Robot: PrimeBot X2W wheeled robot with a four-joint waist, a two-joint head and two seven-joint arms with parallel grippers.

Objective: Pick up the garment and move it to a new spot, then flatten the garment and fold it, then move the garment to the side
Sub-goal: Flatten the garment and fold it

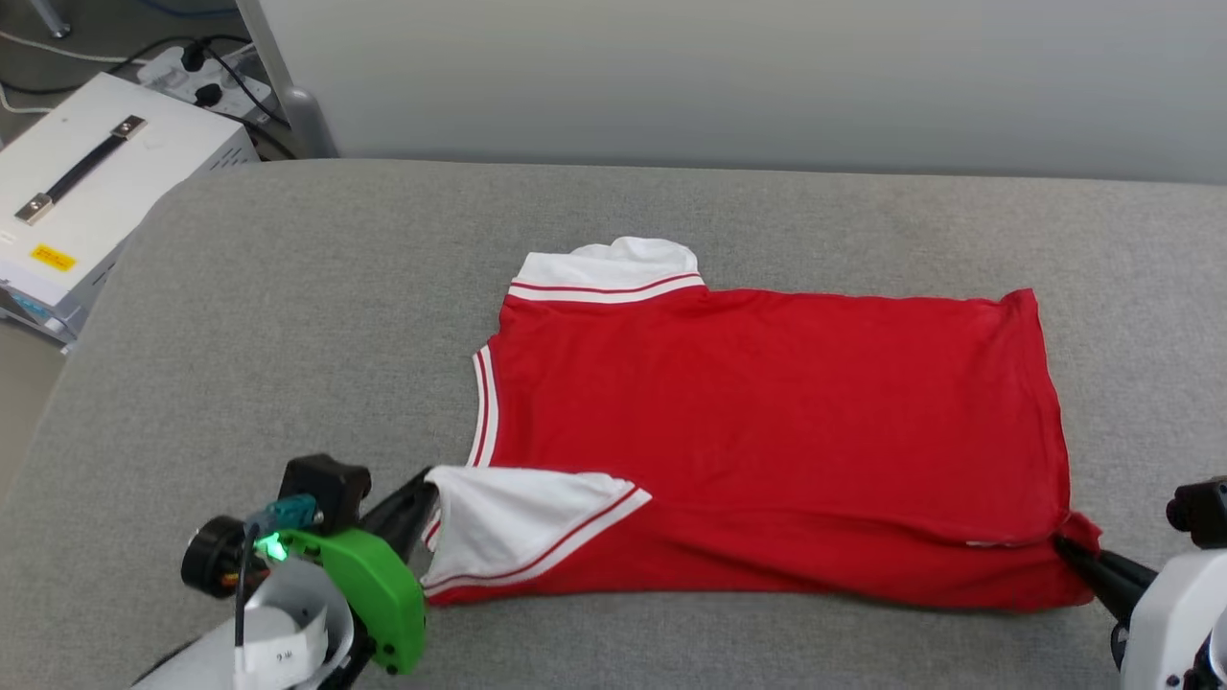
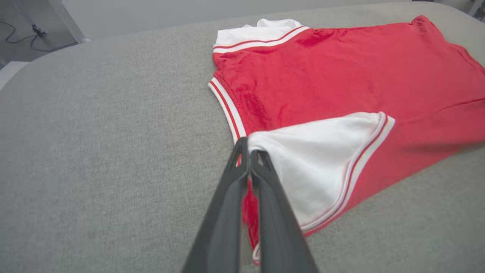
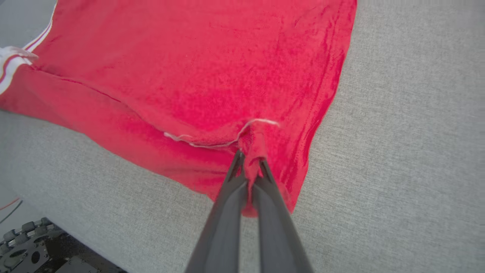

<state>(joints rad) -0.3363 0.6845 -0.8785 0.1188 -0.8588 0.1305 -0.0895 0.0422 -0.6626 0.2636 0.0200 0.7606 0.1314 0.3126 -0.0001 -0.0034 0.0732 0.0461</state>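
The garment, a red jersey with white striped-trim sleeves, lies flat on the grey cushion with its plain side up and its collar to the left. Its near long edge is folded over, with a white sleeve lying on top. My left gripper is shut on the sleeve's outer corner; in the left wrist view the dark fingers pinch white cloth. At the near right my right gripper is shut on the hem corner, and red fabric bunches between its fingertips.
The grey padded surface stretches wide to the left and behind the garment. Beyond its far left corner stands a white box with a black handle, with cables and a power strip on the floor. A pale wall runs behind.
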